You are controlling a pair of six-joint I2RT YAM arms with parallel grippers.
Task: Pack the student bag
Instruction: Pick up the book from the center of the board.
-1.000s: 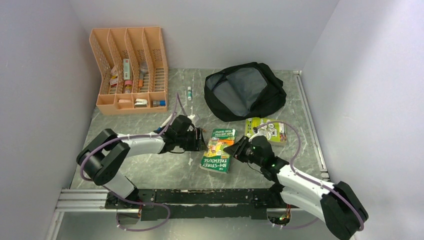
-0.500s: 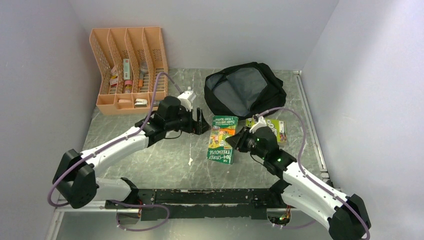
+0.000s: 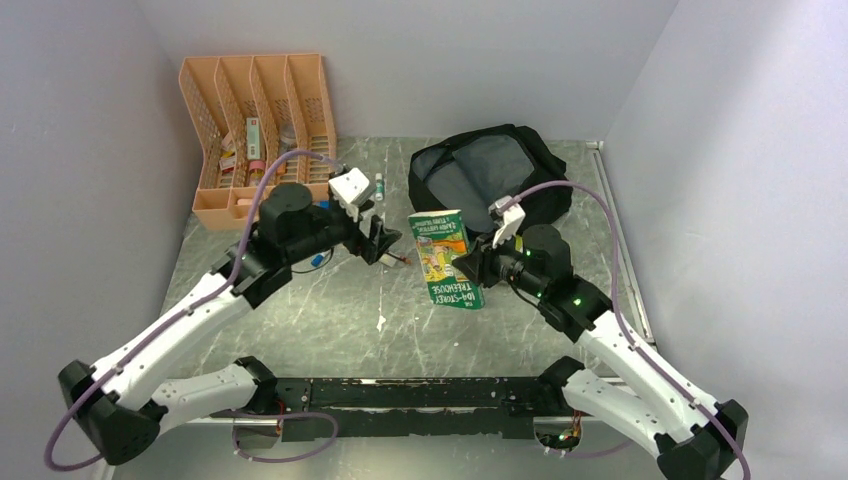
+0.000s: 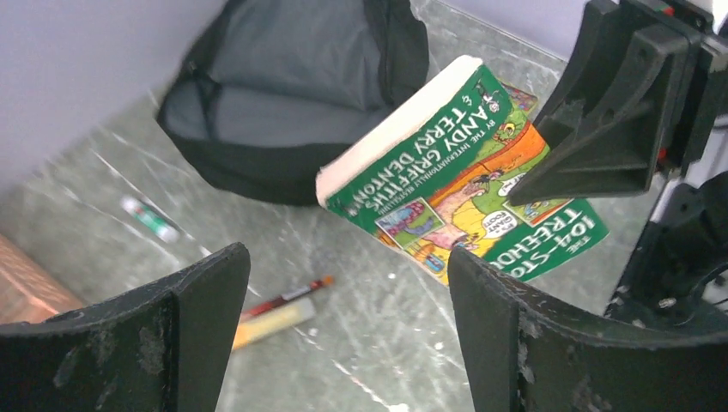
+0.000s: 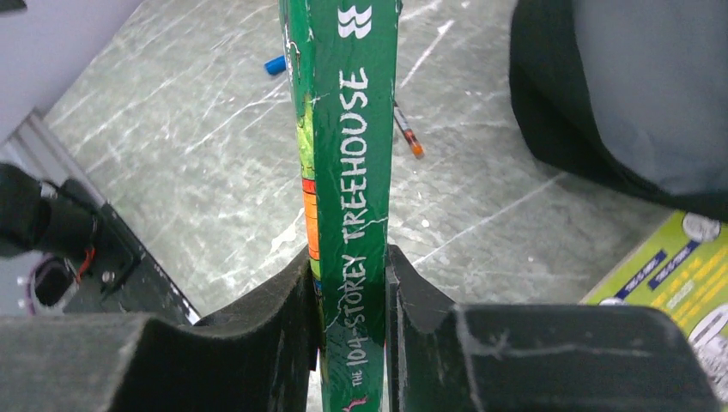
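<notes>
Before student bag (image 3: 482,180): book (image 3: 447,258), pencil (image 4: 288,296), tube (image 4: 150,219)

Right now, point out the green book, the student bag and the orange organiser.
green book (image 3: 447,258): top external view, on its front cover.
student bag (image 3: 482,178): top external view, on the grey inner lining.
orange organiser (image 3: 262,219): top external view, on its low front wall.

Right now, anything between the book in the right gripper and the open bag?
Nothing visible. The right gripper holds the book off the table, just in front of the open student bag. The left gripper, open, hangs to the book's left, outside that path.
</notes>
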